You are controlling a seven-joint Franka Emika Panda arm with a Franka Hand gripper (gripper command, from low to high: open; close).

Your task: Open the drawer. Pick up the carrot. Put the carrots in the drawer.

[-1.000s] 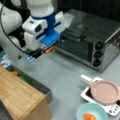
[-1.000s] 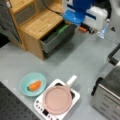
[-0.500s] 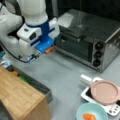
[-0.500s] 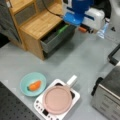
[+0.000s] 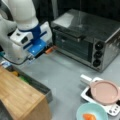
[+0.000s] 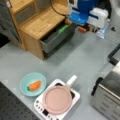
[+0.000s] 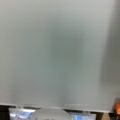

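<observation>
I see the drawer open with green and yellow vegetables inside, my pincer open above the surface.

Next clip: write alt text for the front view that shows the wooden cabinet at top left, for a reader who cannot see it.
The drawer of the wooden cabinet stands open with something green inside. The arm's blue-and-white pincer hangs just past the cabinet's right end, an orange piece on the table near it. At the bottom, a light-blue bowl with an orange vegetable sits beside a pink pan.
</observation>
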